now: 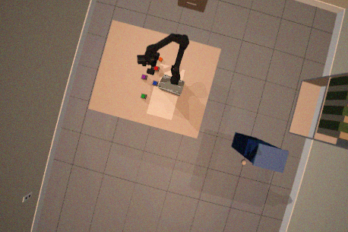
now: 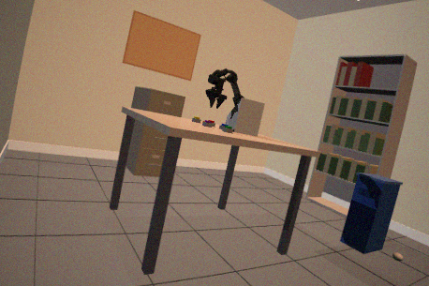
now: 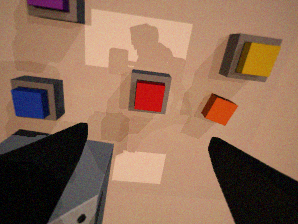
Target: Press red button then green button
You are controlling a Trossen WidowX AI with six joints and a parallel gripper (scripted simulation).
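The red button (image 1: pixel 156 68) (image 3: pixel 150 97) sits in a grey housing on the table, its cap standing up. In the wrist view it is just ahead of the gap between my fingertips. The green button (image 1: pixel 143 96) (image 2: pixel 228 127) stands at the other end of the button group, beyond the blue one; it is outside the wrist view. My gripper (image 2: pixel 215 104) (image 3: pixel 150 136) is open and empty, pointing down. It hangs well above the table, touching no button.
An orange block (image 1: pixel 160 59) (image 3: pixel 220 109) lies close to the red button, near the yellow button (image 3: pixel 259 59). The blue button (image 1: pixel 155 83) (image 3: pixel 30 102) is near the arm's grey base (image 1: pixel 170 86). The purple button (image 1: pixel 143 77) (image 3: pixel 50 5) is farther out.
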